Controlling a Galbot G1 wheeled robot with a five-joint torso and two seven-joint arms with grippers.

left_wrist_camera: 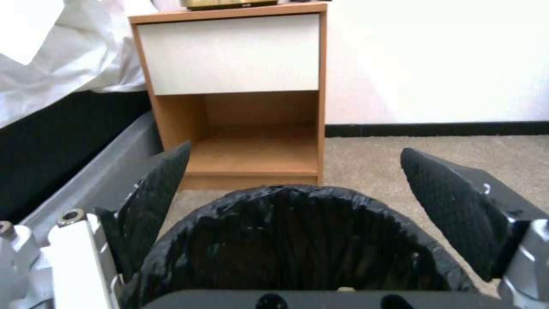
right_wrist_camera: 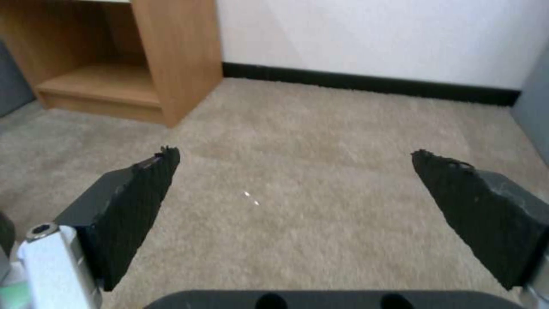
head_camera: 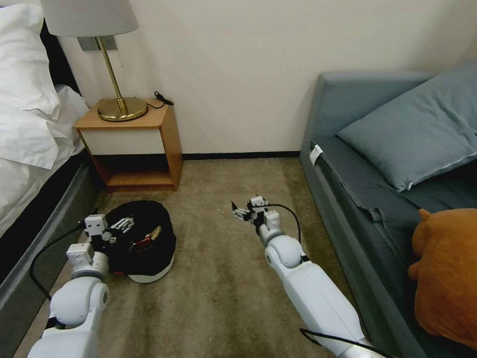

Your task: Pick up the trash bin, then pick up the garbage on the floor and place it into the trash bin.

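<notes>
— Bin (head_camera: 149, 243) sat on the carpet (head_camera: 223, 278) before the nightstand (head_camera: 139, 149), beside the bed (head_camera: 30, 164), didn't it?
— Yes; we saw scraps of litter (head_camera: 149, 237) inside its black bag. Our left gripper (left_wrist_camera: 291, 189) hung over its near rim, jaws spread wide, gripping nothing.
— And our right gripper (right_wrist_camera: 294, 180)?
— Held above bare carpet between bin and sofa (head_camera: 377, 149), jaws wide apart too, empty.

Bedroom: bed (head_camera: 30, 124), nightstand (head_camera: 134, 144), lamp (head_camera: 107, 59)
</notes>
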